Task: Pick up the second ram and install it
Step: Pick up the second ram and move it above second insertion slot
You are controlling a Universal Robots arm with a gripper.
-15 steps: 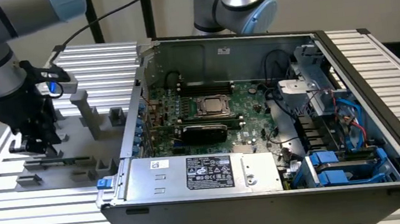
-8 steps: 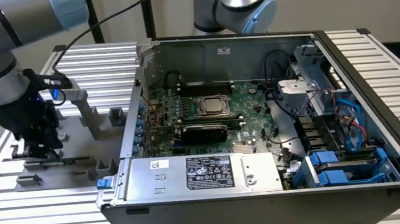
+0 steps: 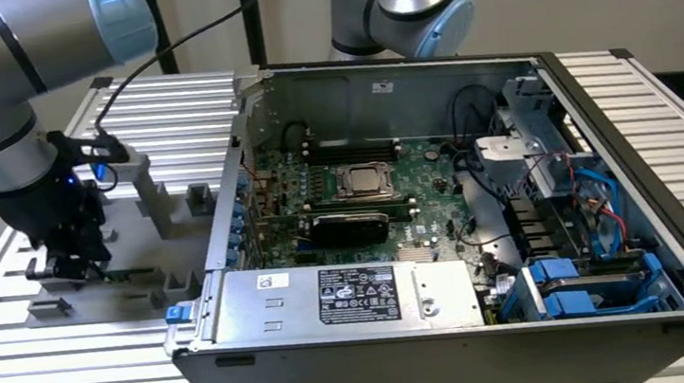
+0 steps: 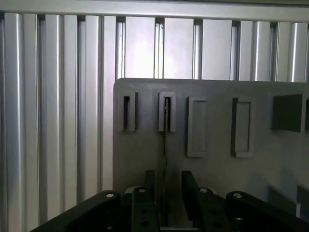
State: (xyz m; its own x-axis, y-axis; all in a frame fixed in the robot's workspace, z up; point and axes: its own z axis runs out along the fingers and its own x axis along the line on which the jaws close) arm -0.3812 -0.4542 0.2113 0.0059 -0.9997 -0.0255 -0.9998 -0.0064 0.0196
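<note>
The gripper (image 3: 68, 266) hangs low over the grey holder plate (image 3: 132, 252). That plate lies on the slatted worktop (image 3: 168, 105), toward its edge at the exterior view's left, just beside the open computer case (image 3: 461, 351).

From the wrist, the jaws are part open. The two fingers (image 4: 148, 186) stand either side of the ram stick (image 4: 165, 137), nothing pinched, a gap showing on each side. The stick stands on edge in the plate's slotted posts and shows edge-on as a thin dark line.

By my reckoning it's light, thin and stiff, but brittle: a flat board that won't forgive twisting or a hard squeeze. The best hold looks like the two flat faces, near the middle of its length and up by the top edge, taken squarely so it doesn't tip. Smooth faces could slip, and the lower contact edge wants leaving alone.
</note>
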